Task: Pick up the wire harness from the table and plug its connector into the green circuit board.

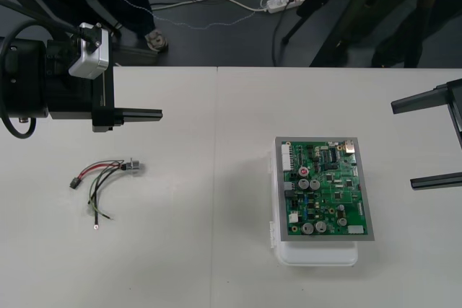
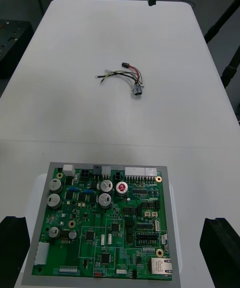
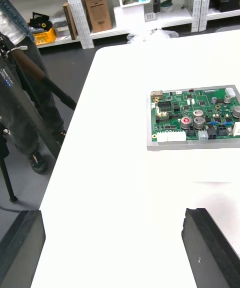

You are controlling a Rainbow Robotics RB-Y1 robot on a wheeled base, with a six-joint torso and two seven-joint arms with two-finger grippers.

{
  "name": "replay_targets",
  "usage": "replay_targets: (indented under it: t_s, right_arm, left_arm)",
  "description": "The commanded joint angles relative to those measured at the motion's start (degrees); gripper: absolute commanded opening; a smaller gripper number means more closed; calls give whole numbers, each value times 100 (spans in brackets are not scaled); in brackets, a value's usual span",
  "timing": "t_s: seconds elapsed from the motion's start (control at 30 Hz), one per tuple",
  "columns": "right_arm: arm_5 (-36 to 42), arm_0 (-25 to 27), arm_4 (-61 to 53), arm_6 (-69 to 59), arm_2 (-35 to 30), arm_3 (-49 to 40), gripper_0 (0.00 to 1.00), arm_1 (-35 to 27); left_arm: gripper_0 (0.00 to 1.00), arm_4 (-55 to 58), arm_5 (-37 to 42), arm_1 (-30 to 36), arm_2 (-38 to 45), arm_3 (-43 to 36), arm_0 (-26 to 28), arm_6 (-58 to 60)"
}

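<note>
The wire harness (image 1: 105, 178) lies loose on the table at the left, its black plug (image 1: 74, 183) at one end and its round metal socket (image 1: 134, 166) at the other. In the right wrist view the harness (image 2: 125, 75) sits beyond the board. The green circuit board (image 1: 328, 189) rests on its white base (image 1: 317, 254) right of centre. My left gripper (image 3: 115, 253) is open at the far left, one finger (image 1: 141, 113) hovering behind the harness. At the right edge my right gripper (image 1: 403, 143) is open, facing the board (image 2: 107, 223).
A seam (image 1: 215, 178) runs down the tabletop between harness and board. Bare table lies in front of the harness and around the board (image 3: 195, 117). Dark floor with cables and a power strip (image 1: 285, 1) lies beyond the far edge.
</note>
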Motion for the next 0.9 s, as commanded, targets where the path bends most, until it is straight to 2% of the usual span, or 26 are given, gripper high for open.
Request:
replay_targets:
  t_s: [0.03, 0.57, 0.6, 0.9]
  right_arm:
    - [-33, 72, 31, 176, -182, -5, 100, -233]
    - [-33, 72, 31, 176, -182, -5, 100, -233]
    - [-33, 327, 84, 176, 11, 74, 100, 84]
    - [-33, 353, 93, 194, 301, 100, 100, 119]
  left_arm:
    - [81, -17, -5, 186, -74, -146, -169, -272]
    - [81, -17, -5, 186, -74, -146, -169, -272]
    - [81, -17, -5, 186, -74, -146, -169, -272]
    - [81, -17, -5, 186, -74, -146, -169, -272]
